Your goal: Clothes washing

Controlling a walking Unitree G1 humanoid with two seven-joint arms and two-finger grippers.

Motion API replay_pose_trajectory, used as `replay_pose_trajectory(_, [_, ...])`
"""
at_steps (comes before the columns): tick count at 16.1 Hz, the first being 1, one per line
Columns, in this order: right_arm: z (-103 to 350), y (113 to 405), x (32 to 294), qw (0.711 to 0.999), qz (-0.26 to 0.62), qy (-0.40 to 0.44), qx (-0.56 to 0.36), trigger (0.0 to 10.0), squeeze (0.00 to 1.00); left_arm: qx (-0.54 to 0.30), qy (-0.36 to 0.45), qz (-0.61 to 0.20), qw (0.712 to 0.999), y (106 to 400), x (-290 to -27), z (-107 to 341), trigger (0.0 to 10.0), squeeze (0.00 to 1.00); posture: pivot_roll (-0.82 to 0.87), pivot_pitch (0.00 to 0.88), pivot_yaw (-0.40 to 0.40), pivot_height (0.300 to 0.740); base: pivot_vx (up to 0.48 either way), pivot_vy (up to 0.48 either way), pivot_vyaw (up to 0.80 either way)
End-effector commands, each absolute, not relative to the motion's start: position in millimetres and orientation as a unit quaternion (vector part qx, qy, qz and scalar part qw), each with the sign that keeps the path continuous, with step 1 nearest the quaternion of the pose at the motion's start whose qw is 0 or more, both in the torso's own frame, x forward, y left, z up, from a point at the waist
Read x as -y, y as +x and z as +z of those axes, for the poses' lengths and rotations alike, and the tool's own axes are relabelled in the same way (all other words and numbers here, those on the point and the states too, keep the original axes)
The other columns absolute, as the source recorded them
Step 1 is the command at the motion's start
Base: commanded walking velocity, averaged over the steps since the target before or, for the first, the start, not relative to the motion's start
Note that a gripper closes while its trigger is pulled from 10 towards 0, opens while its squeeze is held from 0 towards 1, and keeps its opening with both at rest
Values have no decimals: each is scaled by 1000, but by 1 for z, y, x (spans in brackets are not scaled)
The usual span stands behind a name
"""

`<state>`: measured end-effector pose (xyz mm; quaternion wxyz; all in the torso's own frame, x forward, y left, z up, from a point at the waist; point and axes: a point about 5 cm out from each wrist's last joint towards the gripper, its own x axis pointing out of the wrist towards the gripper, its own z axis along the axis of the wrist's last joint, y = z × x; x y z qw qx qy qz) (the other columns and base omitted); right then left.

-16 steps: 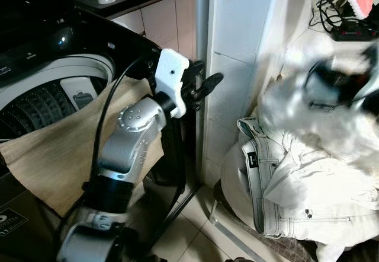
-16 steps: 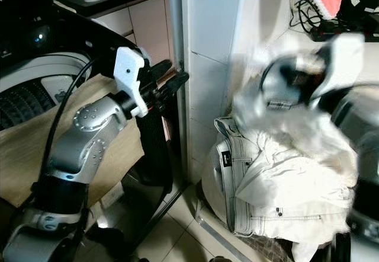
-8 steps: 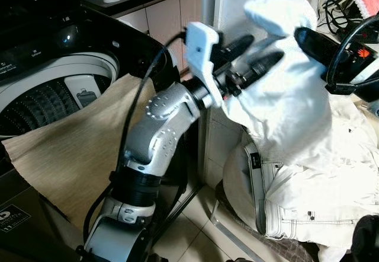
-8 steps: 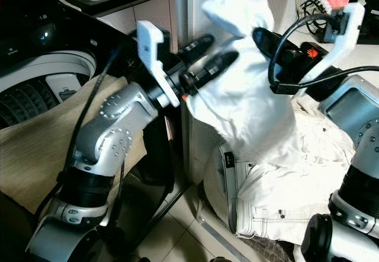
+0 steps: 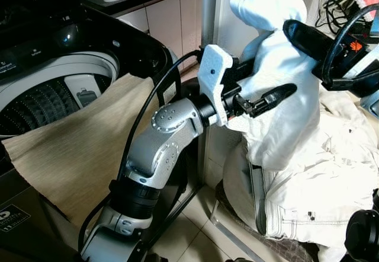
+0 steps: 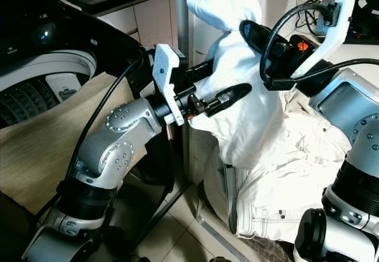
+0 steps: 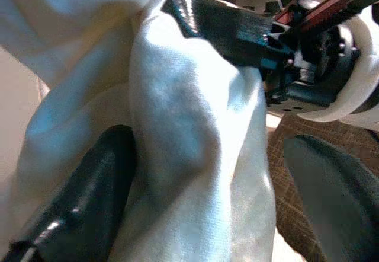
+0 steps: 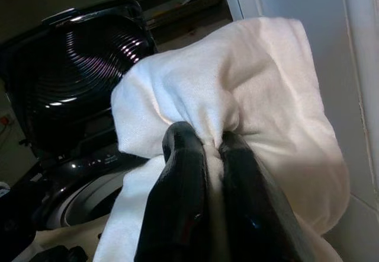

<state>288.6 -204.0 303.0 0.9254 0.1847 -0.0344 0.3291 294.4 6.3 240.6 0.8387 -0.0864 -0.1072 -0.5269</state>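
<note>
A white garment (image 5: pixel 278 84) is held up above the laundry pile (image 5: pixel 308 197), beside the washing machine (image 5: pixel 53 90), pinched by the right tool (image 8: pixel 204 146); the left tool (image 5: pixel 260 84) is spread around it.

The left arm (image 5: pixel 157 149) is silver, dimpled with small screws (a looping black cable (image 5: pixel 139 122) alongside), with a white wrist bracket (image 5: pixel 213 84) and glossy black fingers (image 8: pixel 180 208).

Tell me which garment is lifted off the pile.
The plain white cloth, pinched by the right gripper and straddled by the left gripper; the stitched jeans lie below.
</note>
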Motion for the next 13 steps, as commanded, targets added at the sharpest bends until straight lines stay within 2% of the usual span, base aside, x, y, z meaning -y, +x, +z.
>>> replay_pose_trajectory(1, [314,285,198,921,345,173,50,0,0,107,-84,-518,844,297,-9,242,0,0,-129,0,48,740,0,0,0])
replay_pose_trajectory(13, [316,284,196,923,340,172,54,0,0,99,-84,-483,866,310,-19,243,0,0,-123,0,58,740,0,0,0])
